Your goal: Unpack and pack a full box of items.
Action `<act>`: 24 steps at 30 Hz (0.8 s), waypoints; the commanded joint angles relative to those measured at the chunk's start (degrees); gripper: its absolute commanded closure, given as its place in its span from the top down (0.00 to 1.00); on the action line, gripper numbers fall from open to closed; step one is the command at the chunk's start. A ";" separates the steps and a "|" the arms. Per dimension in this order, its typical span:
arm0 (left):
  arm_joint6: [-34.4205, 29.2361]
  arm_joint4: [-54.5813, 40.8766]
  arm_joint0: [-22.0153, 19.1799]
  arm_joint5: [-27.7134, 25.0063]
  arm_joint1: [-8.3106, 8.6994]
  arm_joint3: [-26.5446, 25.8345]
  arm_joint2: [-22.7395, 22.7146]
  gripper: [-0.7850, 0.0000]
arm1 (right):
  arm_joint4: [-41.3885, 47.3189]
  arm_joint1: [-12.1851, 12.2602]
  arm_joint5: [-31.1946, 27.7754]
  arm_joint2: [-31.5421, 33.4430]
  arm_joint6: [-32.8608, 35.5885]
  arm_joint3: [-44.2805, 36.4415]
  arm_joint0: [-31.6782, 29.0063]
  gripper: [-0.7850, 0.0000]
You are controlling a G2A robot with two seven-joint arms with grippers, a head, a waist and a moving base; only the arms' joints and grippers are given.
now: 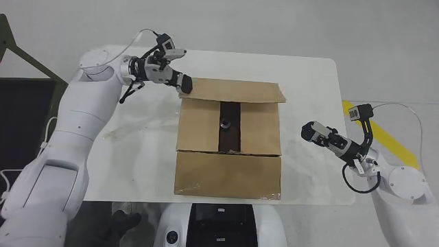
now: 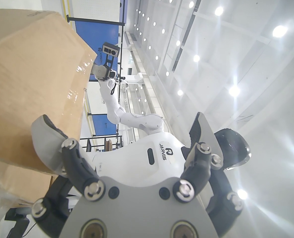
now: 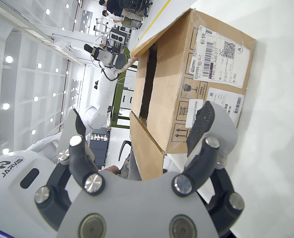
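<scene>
Sitting mid-table (image 1: 309, 75), the cardboard box (image 1: 199, 127) shows a dark slot between its inner flaps. The left end effector (image 1: 182, 85), spread wide, is nearer, one pad (image 2: 46, 137) against the far flap's (image 1: 236, 90) corner. That flap's long edge runs crosswise. The right end effector (image 1: 310, 132), also wide, hangs apart beside the box.

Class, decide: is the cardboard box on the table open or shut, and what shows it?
The cardboard box is partly open: near outer flap spread outward, a dark gap between the inner flaps.
</scene>
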 commanded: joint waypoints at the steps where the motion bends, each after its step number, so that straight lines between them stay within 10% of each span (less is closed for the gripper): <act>1: 0.00 0.59 0.04 0.24 0.22 -0.02 0.82 1.00 | 0.00 0.00 0.00 0.00 0.00 0.00 0.00 1.00; 24: 1.66 8.40 -2.88 -3.07 -0.48 6.11 5.08 1.00 | 0.00 0.00 0.00 0.00 0.00 0.00 0.00 1.00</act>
